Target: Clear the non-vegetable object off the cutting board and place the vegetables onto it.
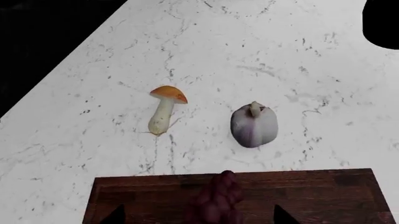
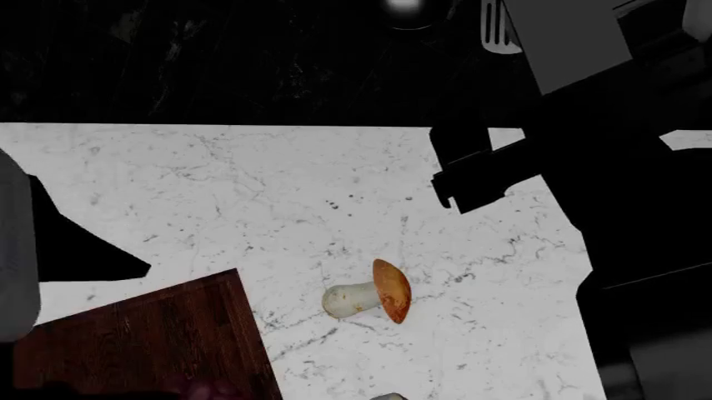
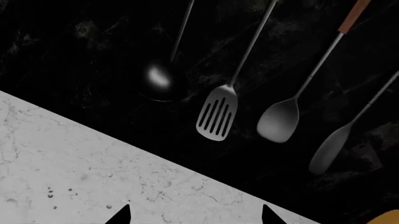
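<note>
White marble counter (image 1: 262, 51): only the left wrist shows garlic (image 1: 253, 125) beside mushroom (image 1: 164, 108); both arms' fingers spread open

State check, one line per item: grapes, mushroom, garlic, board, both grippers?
grapes: on the cutting board, below the left gripper's fingertips, not grasped
cutting board: flat on the counter, holding only the grapes
mushroom: on its side, on the counter, off the board
garlic bulb: on the counter, off the board
left gripper: open
right gripper: open, empty

Sharp flat renders; bright marble counter (image 1: 299, 70), dark surroundings.
</note>
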